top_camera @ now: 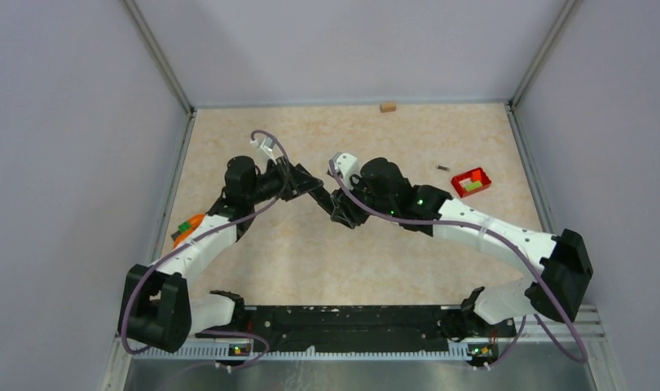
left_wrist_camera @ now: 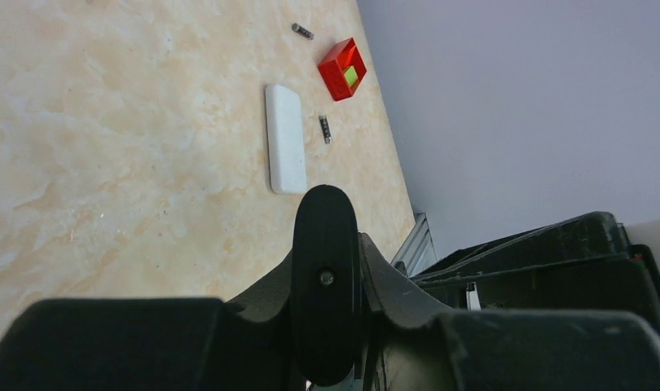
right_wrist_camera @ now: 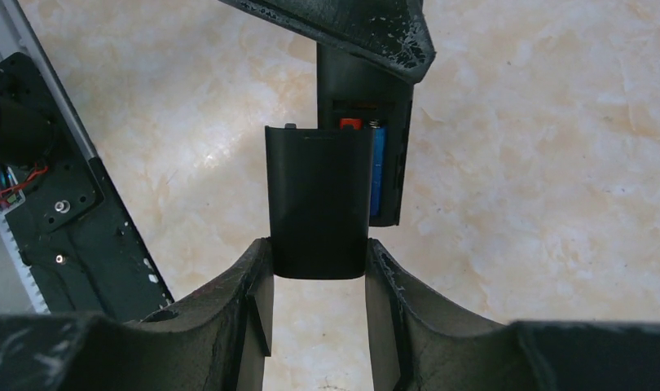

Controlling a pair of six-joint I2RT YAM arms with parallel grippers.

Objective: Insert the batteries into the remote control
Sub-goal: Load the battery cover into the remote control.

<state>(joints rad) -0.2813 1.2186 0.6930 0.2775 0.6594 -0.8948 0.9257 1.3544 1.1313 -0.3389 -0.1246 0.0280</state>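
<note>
Nearest our right wrist camera, our right gripper (right_wrist_camera: pixel 319 251) is clamped on a black battery cover (right_wrist_camera: pixel 319 195), one finger pressing each side edge of its near end. The cover's far end lies over the open bay of the remote (right_wrist_camera: pixel 405 163), which our left gripper (left_wrist_camera: pixel 327 273) grips from both sides. Beside the cover, a red battery (right_wrist_camera: pixel 350 124) and a blue battery (right_wrist_camera: pixel 378 167) show in the bay. Farther off on the table (left_wrist_camera: pixel 131 147) lie a white flat slab (left_wrist_camera: pixel 285 137), a loose battery (left_wrist_camera: pixel 325 129) just beside it, a red tray (left_wrist_camera: pixel 335 77) holding a yellow-green block (left_wrist_camera: pixel 351 76), and a second loose battery (left_wrist_camera: pixel 302 31) near the tray. From above, the dark fingers and remote merge, so we cannot tell whether the cover touches the remote
</note>
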